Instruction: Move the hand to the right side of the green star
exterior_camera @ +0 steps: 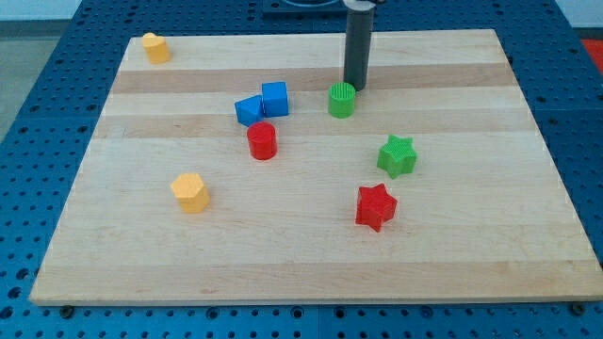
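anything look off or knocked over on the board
Nothing stands out. All eight blocks sit flat on the wooden board; my tip rests just above-right of the green cylinder, well above the green star.

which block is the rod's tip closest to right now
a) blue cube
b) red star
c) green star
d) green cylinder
d: my tip sits just off the upper right edge of the green cylinder, near the view's top, while the green star lies lower and further to the view's right, well apart from the tip.
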Motion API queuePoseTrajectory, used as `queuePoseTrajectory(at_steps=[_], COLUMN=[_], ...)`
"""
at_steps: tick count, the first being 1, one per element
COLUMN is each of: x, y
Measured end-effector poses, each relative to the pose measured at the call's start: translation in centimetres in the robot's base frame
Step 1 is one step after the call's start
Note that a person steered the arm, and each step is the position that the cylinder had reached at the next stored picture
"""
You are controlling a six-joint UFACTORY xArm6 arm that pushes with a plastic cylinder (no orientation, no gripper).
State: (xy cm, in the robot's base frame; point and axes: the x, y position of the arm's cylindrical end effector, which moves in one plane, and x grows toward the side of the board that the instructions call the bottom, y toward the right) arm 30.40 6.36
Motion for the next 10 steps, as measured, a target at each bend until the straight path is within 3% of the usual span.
queuePoseTrajectory(at_steps=[2,4,7,8,10], x=[-1.0,1.0,5.4,8.0,9.2], y=[8.2,2.5,2.3,-0.3,-0.5])
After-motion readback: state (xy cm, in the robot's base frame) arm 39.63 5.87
